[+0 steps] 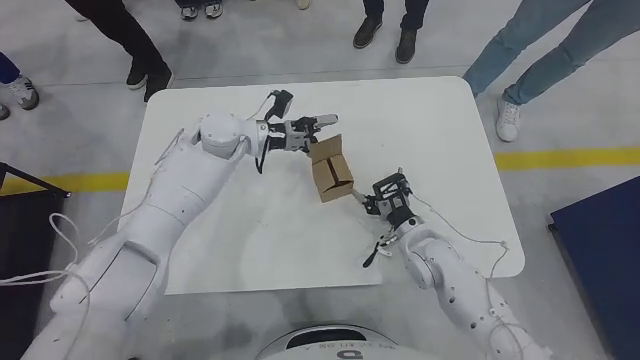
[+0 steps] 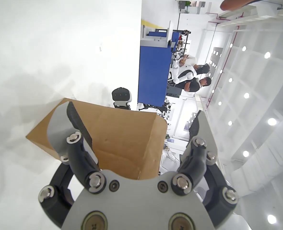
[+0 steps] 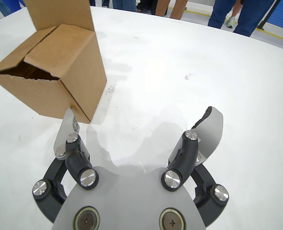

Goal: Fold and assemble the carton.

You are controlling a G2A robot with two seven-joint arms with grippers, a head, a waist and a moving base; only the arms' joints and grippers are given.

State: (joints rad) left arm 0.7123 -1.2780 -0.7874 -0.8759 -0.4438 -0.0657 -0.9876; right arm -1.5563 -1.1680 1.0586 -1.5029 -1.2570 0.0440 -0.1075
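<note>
White table (image 1: 250, 245): carton (image 1: 332, 173) mid-table, one flap (image 3: 57, 1) upright, top seam gaping. My left gripper (image 2: 134, 113): jaws open about that flap, unclamped. My right gripper (image 3: 139, 111): jaws open, one finger (image 3: 68, 120) at the carton's base corner. Risk: my flap push slides or tips the unheld carton.

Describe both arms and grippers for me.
The left arm and right arm have smooth white shells with thin white cables looped alongside. The left gripper and right gripper match: a grey metal palm plate, black linkages with silver bolts, and two curved silver fingers lined with black pads.
</note>
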